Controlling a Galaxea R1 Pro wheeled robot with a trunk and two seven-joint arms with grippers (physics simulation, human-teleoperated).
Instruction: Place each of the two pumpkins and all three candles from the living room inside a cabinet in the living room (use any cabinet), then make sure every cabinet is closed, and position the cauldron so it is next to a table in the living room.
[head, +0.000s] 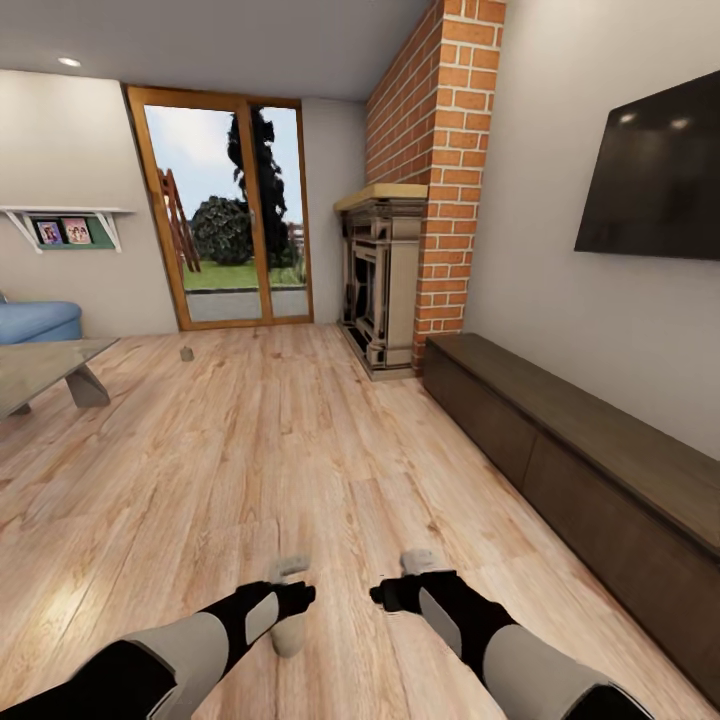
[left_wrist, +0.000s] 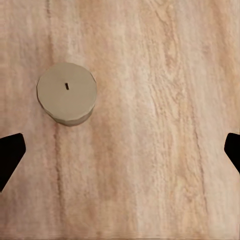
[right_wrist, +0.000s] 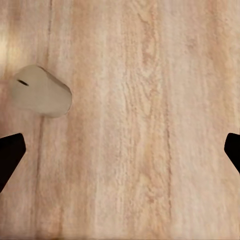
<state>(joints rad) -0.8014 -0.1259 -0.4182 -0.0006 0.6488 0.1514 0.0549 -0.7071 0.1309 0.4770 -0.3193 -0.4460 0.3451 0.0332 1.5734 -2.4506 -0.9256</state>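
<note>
Two robot arms — left arm (head: 150, 655) and right arm (head: 520, 650) — with smooth light-grey shells, black joint sections and black wrists bearing pale grey panels; black pointed fingertips (left_wrist: 10, 155).

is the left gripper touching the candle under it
Apart. In the left wrist view the left gripper's fingertips sit wide at both edges, with bare floor between them and the candle.

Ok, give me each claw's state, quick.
Left claw: open, holding nothing, above the floor beside an upright candle.
Right claw: open, holding nothing, a candle on the floor off to one side.
</note>
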